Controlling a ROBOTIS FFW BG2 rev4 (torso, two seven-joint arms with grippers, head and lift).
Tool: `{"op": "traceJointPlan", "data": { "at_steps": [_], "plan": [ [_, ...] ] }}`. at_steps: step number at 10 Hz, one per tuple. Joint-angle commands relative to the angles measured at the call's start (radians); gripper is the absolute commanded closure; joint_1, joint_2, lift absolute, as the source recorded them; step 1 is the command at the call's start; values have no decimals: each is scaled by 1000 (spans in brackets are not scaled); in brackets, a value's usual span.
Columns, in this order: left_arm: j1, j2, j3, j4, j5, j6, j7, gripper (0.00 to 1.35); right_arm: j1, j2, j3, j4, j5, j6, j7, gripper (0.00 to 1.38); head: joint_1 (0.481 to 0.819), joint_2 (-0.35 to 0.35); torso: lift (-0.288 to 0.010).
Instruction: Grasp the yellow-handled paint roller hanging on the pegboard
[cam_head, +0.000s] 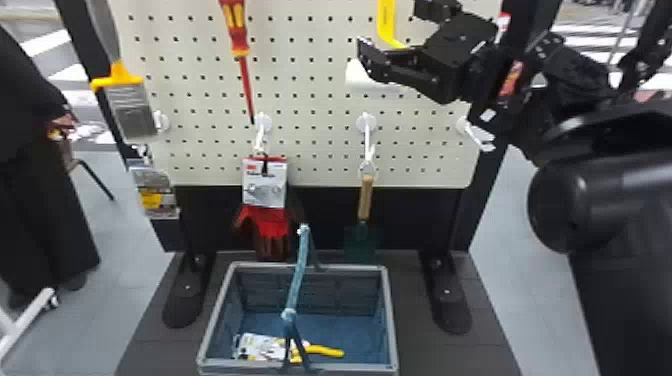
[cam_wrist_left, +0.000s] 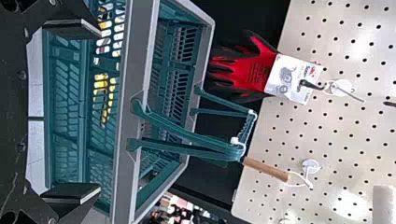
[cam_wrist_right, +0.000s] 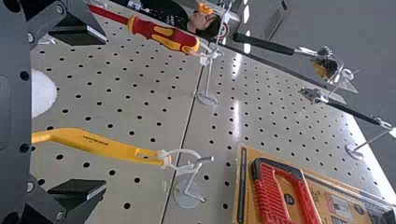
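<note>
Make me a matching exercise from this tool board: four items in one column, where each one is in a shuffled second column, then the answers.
1. paint roller
2. screwdriver
3. red gloves
4. pliers

A. lying in the basket
B. hanging under a white card
C. handle between the open fingers of the right gripper
D. hanging high on the pegboard, near its middle

Pairs: 1-C, 2-D, 3-B, 4-A
</note>
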Motion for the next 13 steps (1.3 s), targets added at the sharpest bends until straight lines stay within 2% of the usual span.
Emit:
{"op": "traceJointPlan", "data": {
  "at_steps": [1, 3, 4, 6, 8, 10, 11, 12, 13],
  "plan": [
    [-7, -3, -2, 6, 2, 3, -2, 148, -60, -23, 30, 71, -24, -12, 0, 202, 549, 0, -100],
    [-15, -4, -5, 16, 6, 3, -9, 148, -131, -61, 76, 152, -55, -18, 0, 202, 549, 0, -100],
    [-20, -4, -8, 23, 11, 6, -9, 148, -170, -70, 99, 204, -76, -29, 0, 223, 549, 0, -100],
    [-35, -4, -14, 33, 14, 4, -18, 148, -202, -87, 108, 231, -81, -37, 0, 453, 549, 0, -100],
    [-22, -4, -9, 33, 20, 0, -18, 148, -226, -110, 108, 233, -81, -29, 0, 611, 549, 0, -100],
    [-24, -1, -9, 33, 22, 1, -20, 148, -239, -119, 108, 235, -90, -23, 0, 863, 549, 0, -100],
    [-24, 0, -11, 33, 25, 3, -20, 150, -241, -119, 108, 233, -92, -18, 0, 1072, 549, 0, -100],
    [-24, 2, -12, 33, 26, 3, -20, 150, -236, -119, 108, 233, -92, -18, 0, 1202, 549, 0, -100],
    [-24, 2, -12, 33, 26, 3, -20, 151, -232, -119, 108, 231, -93, -12, 0, 1202, 549, 0, -100]
  ]
}}
